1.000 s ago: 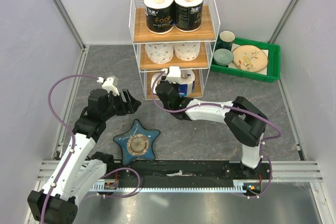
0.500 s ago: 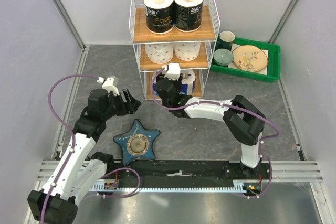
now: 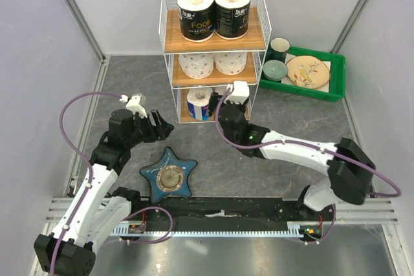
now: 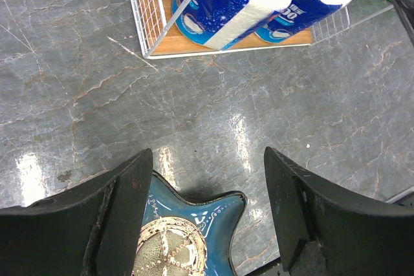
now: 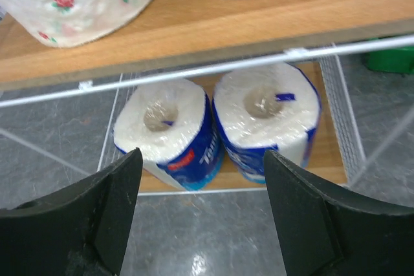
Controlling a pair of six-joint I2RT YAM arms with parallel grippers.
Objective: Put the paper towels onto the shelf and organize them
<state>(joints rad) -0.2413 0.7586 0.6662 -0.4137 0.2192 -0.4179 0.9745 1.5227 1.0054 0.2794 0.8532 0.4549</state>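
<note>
The shelf [image 3: 213, 44] holds two black-wrapped paper towels [image 3: 195, 11] on its top tier and two white flowered ones [image 3: 195, 64] on the middle tier. On the bottom tier two blue-white rolls [image 5: 165, 130] [image 5: 268, 117] stand side by side with their cores facing up. My right gripper [image 5: 202, 218] hangs open and empty just in front of that tier, clear of both rolls; in the top view it [image 3: 224, 105] hides the right-hand blue roll. My left gripper [image 4: 207, 218] stands open over the floor, left of the shelf [image 4: 145, 4], holding nothing.
A blue star-shaped dish [image 3: 169, 176] lies on the floor below my left gripper. Right of the shelf stands a green tray [image 3: 333, 69] with cups and a plate. Grey walls close in on both sides.
My right gripper opened, let go of the blue-white roll on the bottom tier, and drew back to the right. The left arm has not moved.
</note>
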